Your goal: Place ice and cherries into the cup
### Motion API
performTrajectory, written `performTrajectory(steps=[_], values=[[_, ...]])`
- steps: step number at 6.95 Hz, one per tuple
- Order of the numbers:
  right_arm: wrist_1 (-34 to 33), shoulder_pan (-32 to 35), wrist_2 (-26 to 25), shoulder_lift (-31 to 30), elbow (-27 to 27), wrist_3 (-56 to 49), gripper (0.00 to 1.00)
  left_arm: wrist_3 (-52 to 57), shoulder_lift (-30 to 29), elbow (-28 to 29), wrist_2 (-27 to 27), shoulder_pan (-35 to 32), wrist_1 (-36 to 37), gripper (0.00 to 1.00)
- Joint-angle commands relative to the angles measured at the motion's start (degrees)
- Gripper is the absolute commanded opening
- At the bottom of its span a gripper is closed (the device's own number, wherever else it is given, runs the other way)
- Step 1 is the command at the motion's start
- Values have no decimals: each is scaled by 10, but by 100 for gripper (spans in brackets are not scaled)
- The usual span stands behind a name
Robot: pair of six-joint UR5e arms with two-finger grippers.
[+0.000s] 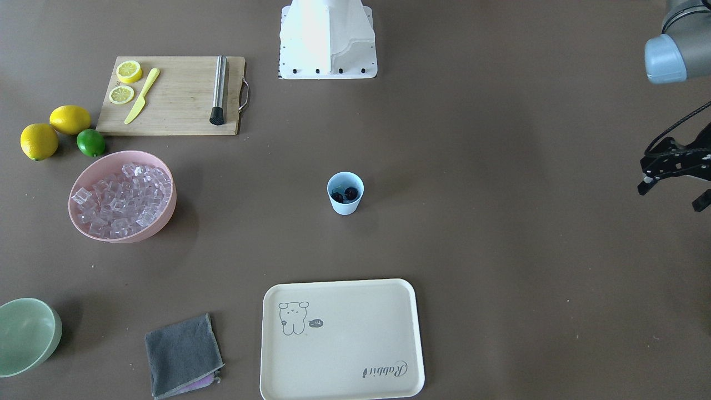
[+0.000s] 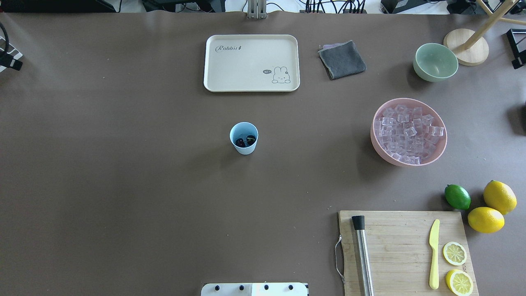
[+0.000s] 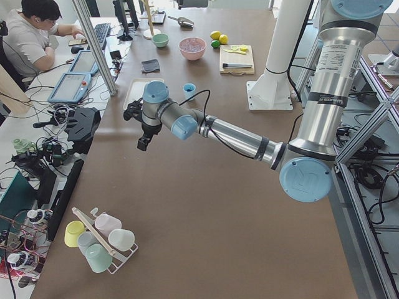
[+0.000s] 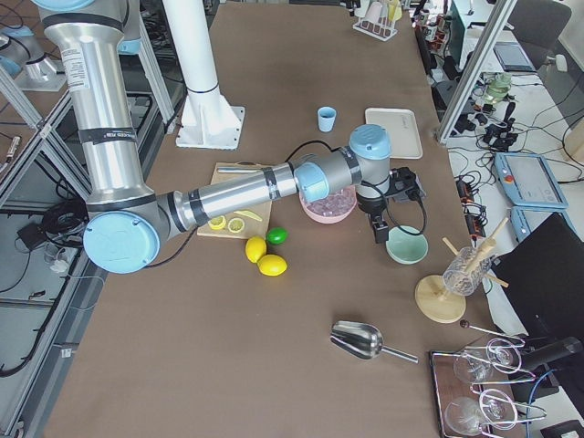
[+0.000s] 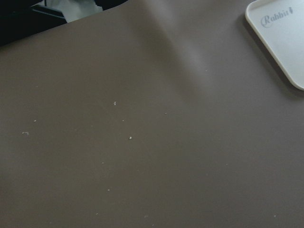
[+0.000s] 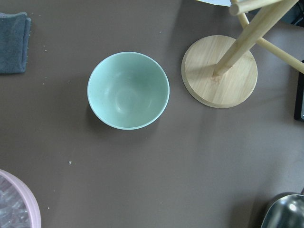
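The pale blue cup (image 1: 345, 205) (image 2: 244, 148) stands upright mid-table. Two dark cherries (image 1: 344, 194) (image 2: 245, 141) lie inside it. The ice (image 1: 122, 200) (image 2: 408, 131) fills the pink bowl (image 1: 166, 219) (image 2: 443, 150); I see none in the cup. My left gripper (image 1: 672, 195) hangs open and empty above the bare table, far from the cup, and also shows in the exterior left view (image 3: 144, 128). My right gripper (image 4: 377, 224) shows only in the exterior right view, between the pink bowl and the green bowl (image 4: 406, 246). It is open.
A cream tray (image 2: 251, 62) (image 5: 280, 38), a grey cloth (image 2: 342, 59) and the green bowl (image 2: 435, 61) (image 6: 128, 90) line the far side. A cutting board (image 2: 404, 250) holds a muddler, knife and lemon slices, with lemons and a lime (image 2: 457, 196) beside it. A metal scoop (image 4: 360, 339) lies at the table's right end.
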Motion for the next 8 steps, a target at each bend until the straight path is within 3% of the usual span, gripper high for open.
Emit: performTrajectory(steps=[1, 8], values=[[2, 5, -17, -16, 0, -1, 100, 25, 54, -1, -1, -60, 4, 97], [-4, 9, -8, 6, 3, 6, 100, 23, 79, 43, 8, -114, 5, 98]])
